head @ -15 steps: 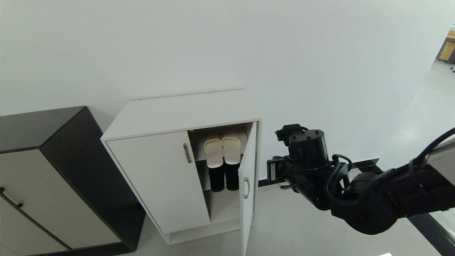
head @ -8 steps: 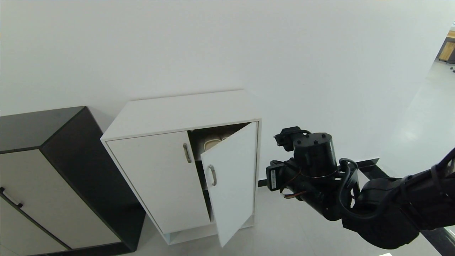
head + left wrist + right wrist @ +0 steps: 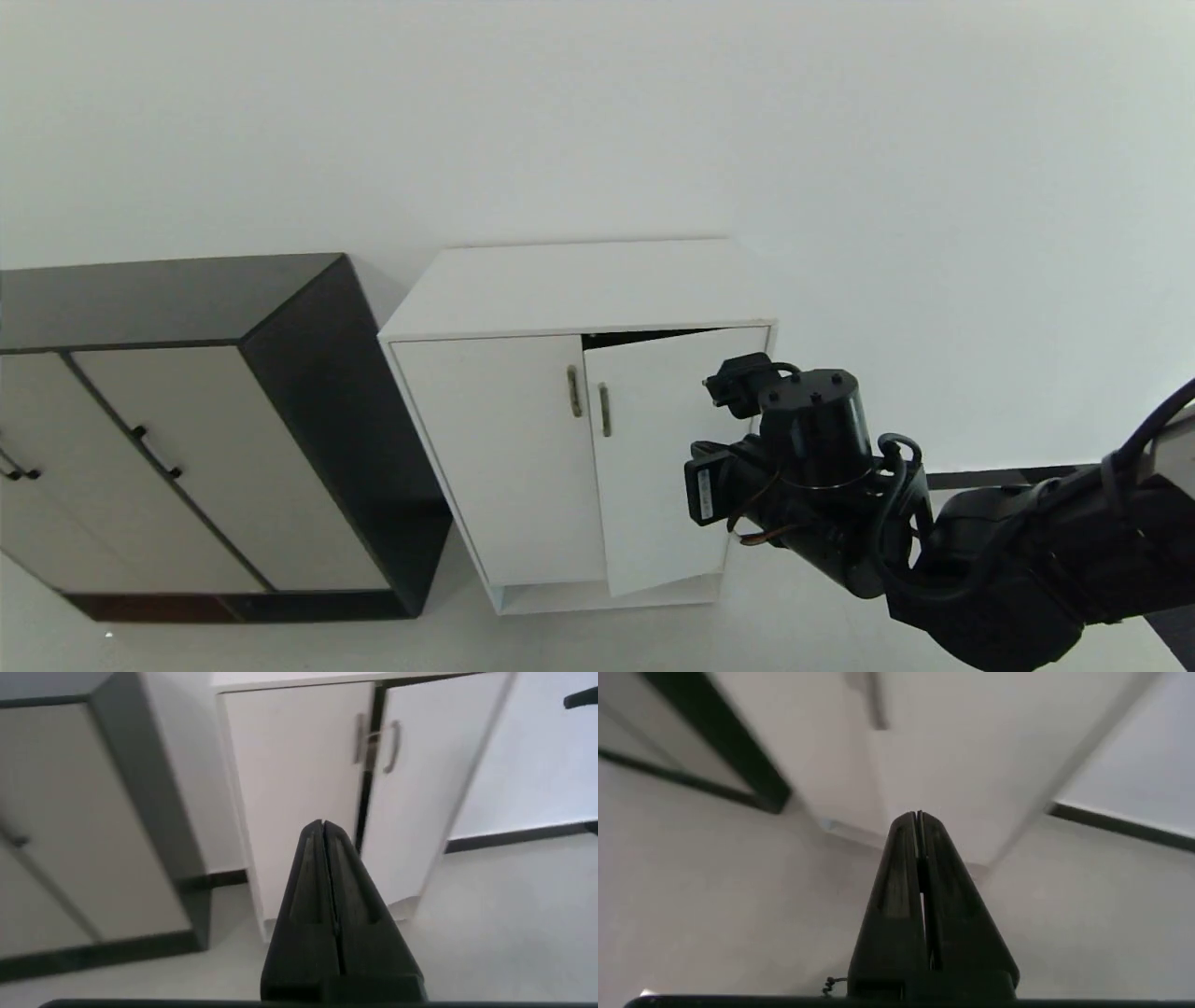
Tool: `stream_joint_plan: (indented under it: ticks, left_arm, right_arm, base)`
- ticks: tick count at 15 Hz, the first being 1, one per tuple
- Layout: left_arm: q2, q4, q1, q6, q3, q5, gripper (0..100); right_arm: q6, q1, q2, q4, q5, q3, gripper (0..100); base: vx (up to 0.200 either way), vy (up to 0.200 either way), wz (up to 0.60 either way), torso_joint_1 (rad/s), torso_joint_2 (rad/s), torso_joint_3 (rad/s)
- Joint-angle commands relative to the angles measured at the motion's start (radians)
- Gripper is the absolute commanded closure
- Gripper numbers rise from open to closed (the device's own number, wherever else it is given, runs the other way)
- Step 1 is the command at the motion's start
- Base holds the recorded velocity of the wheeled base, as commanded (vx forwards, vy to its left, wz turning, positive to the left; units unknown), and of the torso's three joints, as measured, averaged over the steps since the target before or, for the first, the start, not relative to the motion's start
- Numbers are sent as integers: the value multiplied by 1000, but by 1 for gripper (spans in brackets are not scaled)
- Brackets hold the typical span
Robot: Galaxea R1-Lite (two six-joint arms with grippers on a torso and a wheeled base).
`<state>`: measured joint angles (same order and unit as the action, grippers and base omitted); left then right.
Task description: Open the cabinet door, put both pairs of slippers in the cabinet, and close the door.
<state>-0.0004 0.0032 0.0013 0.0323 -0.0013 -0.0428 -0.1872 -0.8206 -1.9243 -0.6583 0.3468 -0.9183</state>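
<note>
Right gripper: fingers pressed together, empty, facing the cabinet door.
Left gripper: likewise closed, empty.
Head view: door slightly ajar along its top edge.

White cabinet beside black cabinet on pale floor

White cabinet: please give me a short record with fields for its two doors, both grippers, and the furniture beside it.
cabinet: white cabinet, two doors, handles side by side in the middle
left door: closed
right door: slightly ajar, dark gap along its top edge
left gripper: shut, holds nothing, apart from the cabinet
right gripper: shut, holds nothing, close before the right door; contact cannot be told
neighbour: black cabinet on the robot's left side, doors closed
</note>
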Motion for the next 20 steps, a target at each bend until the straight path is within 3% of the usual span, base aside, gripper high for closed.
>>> stream_joint_plan:
  ticks: [1,4,8,16,20]
  left_arm:
    - [0,1,0,0,0,0,100]
    - [0,1,0,1,0,0,100]
    - [0,1,0,3,0,0,100]
    - [0,1,0,3,0,0,100]
    - [0,1,0,3,0,0,100]
  right_arm:
    - [2,1,-25,-57,-26,33,100]
    - [2,18,-65,-107,-45,61,100]
    - [11,25,-153,-228,-72,84,100]
    - [11,23,-197,-250,-75,82,100]
    - [12,23,-223,-271,-75,75,100]
  base:
    - [0,0,0,0,0,0]
    - [0,0,0,0,0,0]
    - [200,0,0,1,1,0]
    - [200,0,0,1,3,5]
    - [0,0,0,0,0,0]
